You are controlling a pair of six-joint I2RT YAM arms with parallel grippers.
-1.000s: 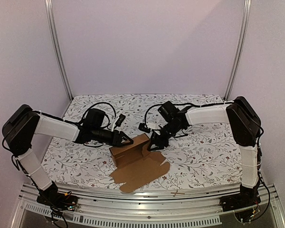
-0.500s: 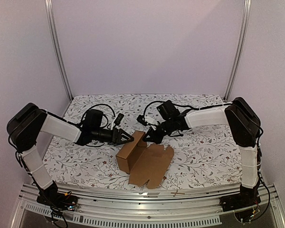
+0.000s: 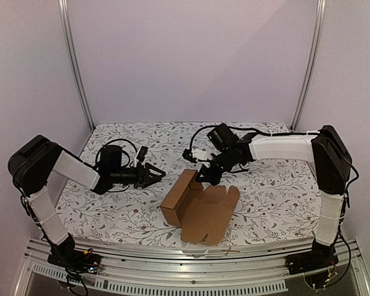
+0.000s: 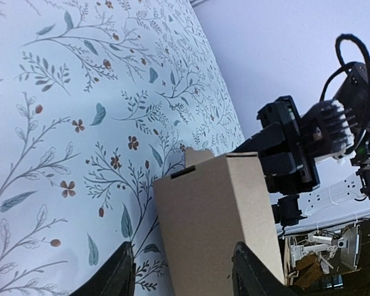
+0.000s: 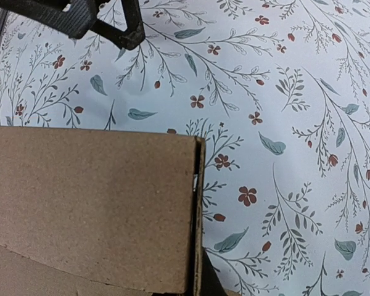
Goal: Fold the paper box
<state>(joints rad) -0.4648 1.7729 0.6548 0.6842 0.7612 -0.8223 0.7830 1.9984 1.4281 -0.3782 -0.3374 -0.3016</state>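
Note:
The paper box [image 3: 200, 209] is plain brown cardboard lying mid-table, one end folded up into walls and a flat flap spread toward the near edge. My right gripper [image 3: 200, 177] is shut on the top edge of its upright far wall. In the right wrist view that wall [image 5: 92, 209] fills the lower left, with a dark finger [image 5: 213, 285] pressed against its edge. My left gripper [image 3: 159, 175] stands open just left of the box, apart from it. Seen from the left wrist, the box [image 4: 216, 222] rises ahead beyond the spread fingers [image 4: 117, 276].
The flowered tablecloth [image 3: 265, 197] covers the table. Metal frame posts [image 3: 77, 68] stand at the back corners and a metal rail [image 3: 191, 256] runs along the near edge. A small twig-like scrap [image 3: 231, 250] lies on that rail.
My right gripper shut on the box wall and drew the box rightward, turning it. My left gripper backed off to the left, away from the box.

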